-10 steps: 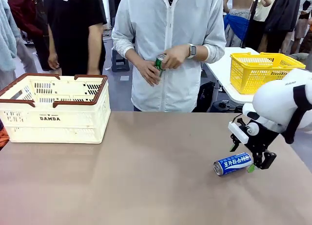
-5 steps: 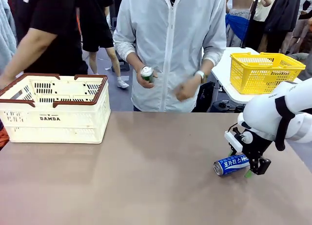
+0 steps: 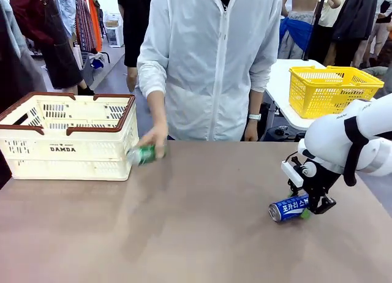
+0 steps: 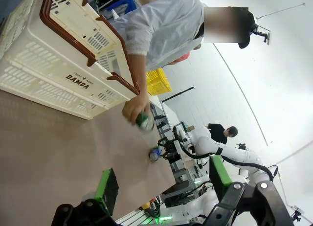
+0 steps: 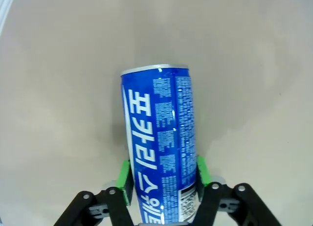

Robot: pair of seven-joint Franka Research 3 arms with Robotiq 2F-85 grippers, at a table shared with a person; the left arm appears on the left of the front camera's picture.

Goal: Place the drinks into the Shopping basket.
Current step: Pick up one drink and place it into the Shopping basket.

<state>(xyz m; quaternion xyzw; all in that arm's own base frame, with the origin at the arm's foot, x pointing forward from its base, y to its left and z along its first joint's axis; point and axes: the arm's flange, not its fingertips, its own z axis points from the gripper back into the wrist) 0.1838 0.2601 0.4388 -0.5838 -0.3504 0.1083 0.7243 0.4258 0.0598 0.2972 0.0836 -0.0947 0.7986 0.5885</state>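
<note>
A blue and white can [image 3: 288, 208] lies on its side on the table at the right. My right gripper [image 3: 309, 206] is down over its rear end, and in the right wrist view both green pads [image 5: 126, 181] are closing in on the sides of the blue can [image 5: 159, 143]. The person's hand holds a green can [image 3: 142, 154] low over the table, right beside the cream Shopping basket [image 3: 67, 149] at the far left. My left gripper [image 4: 164, 182] hovers open with nothing in it, well back from the basket [image 4: 73, 79] and the green can [image 4: 145, 122].
A yellow mesh basket [image 3: 331, 87] sits on a white side table at the back right. The person stands at the far edge of the table, leaning in. Bare brown tabletop [image 3: 196, 234] stretches between the basket and the blue can.
My right gripper has come down around the blue can and is closing on it. The person has leaned forward and brought the green can from chest height down beside the basket.
</note>
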